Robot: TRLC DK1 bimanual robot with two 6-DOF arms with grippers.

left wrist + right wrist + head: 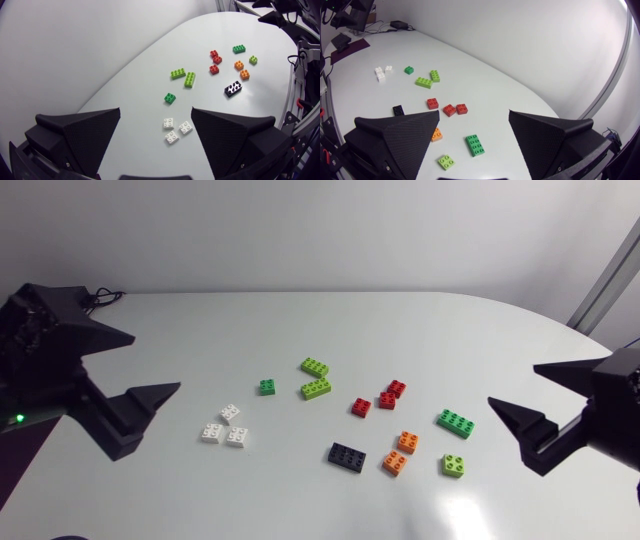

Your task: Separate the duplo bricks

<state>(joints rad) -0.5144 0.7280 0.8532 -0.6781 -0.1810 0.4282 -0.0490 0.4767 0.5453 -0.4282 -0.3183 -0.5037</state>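
Observation:
Loose duplo bricks lie scattered mid-table, none stacked as far as I can see. Three white bricks (226,428) (176,129) form a cluster nearest my left gripper (156,363) (155,112), which hovers open and empty at the left. A small green brick (267,386), two lime bricks (316,378) and three red bricks (382,399) (448,107) sit in the centre. A black brick (347,456), two orange bricks (400,452), a long green brick (455,422) (474,145) and a small lime brick (454,465) lie nearer my right gripper (512,384) (474,114), which is open and empty.
The white table (300,320) has a rounded far edge. Bare surface lies behind the bricks and along the front edge. Cables lie at the far left corner (105,298).

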